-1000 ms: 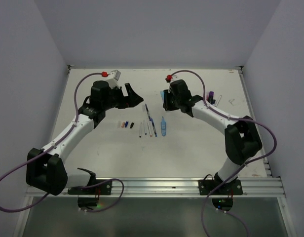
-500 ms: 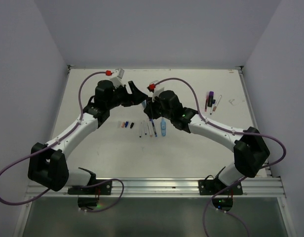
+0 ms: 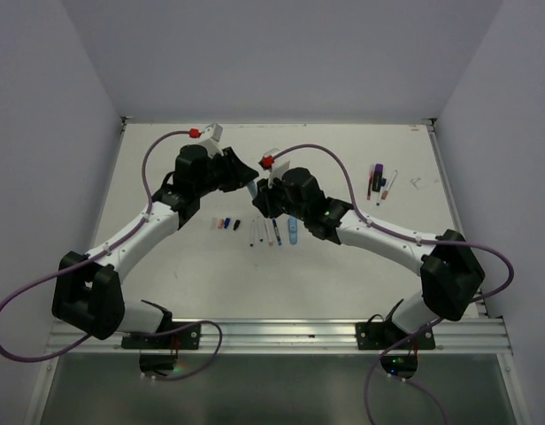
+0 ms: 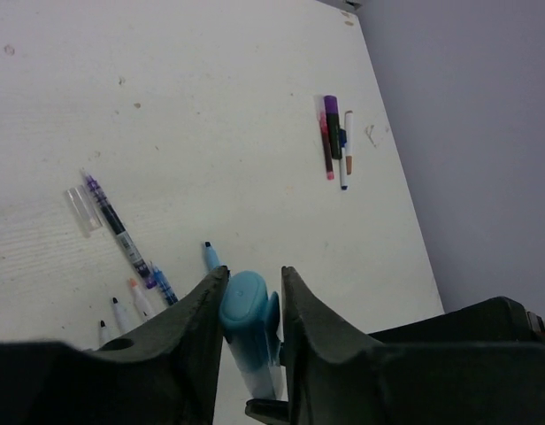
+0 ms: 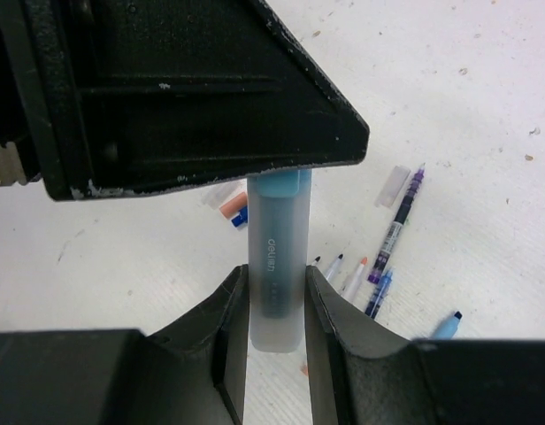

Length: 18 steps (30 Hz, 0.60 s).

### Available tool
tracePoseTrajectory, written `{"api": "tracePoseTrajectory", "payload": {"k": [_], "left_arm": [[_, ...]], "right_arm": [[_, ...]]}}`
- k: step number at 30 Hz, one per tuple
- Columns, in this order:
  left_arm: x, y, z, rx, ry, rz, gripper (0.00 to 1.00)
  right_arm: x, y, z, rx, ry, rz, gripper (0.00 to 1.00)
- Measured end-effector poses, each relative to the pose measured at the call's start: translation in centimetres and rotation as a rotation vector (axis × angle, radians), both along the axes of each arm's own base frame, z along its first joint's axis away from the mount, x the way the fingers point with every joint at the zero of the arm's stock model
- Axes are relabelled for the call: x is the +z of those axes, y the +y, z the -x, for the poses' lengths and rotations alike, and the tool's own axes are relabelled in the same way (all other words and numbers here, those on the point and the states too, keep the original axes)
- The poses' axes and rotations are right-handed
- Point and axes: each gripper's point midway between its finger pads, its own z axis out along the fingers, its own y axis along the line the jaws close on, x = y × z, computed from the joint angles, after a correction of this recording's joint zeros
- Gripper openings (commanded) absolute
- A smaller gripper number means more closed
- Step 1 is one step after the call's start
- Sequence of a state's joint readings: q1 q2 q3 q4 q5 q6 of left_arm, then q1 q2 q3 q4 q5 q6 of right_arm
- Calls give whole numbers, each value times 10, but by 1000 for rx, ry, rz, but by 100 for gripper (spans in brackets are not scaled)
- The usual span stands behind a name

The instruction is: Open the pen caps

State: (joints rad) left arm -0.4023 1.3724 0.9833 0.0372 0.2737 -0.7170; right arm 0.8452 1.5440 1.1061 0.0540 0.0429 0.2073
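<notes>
Above the table (image 3: pixel 202 266), over the row of uncapped pens (image 3: pixel 268 232), left gripper (image 4: pixel 252 278) clamps the light-blue cap (image 4: pixel 245 310) and right gripper (image 5: pixel 275 276) clamps its frosted marker barrel (image 5: pixel 275 239), opposed, likely so a straight pull parts them.

pen (image 5: pixel 276 266) cap end | hidden behind left hand (image 5: pixel 281 146) | right wrist view

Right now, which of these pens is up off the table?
The light-blue marker, clamped between the left claw and the right claw; the other pens lie flat on the table.
</notes>
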Motion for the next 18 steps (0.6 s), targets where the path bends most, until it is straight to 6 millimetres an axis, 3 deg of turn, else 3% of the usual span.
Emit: {"api": "tracePoseTrajectory", "payload": {"k": [4,6,8,11,18], "left_arm": [[3,-1,0,2,-6,9,10],[6,-1,1,-1,-14,11,0],[9,-1,2,-6,-22,14,0],[17,-2,5,-24,-49,14,0],[40,2,25,-122,-173,-13,0]], "right_arm": [[2,0,0,-2,-4,-7,0],[4,0,0,-1,-7,-12,11],[7,0,1,2,-8,-18,28],[13,-2,3,5,-10,-38,42],[48,-19,2,97,11,-162,61]]}}
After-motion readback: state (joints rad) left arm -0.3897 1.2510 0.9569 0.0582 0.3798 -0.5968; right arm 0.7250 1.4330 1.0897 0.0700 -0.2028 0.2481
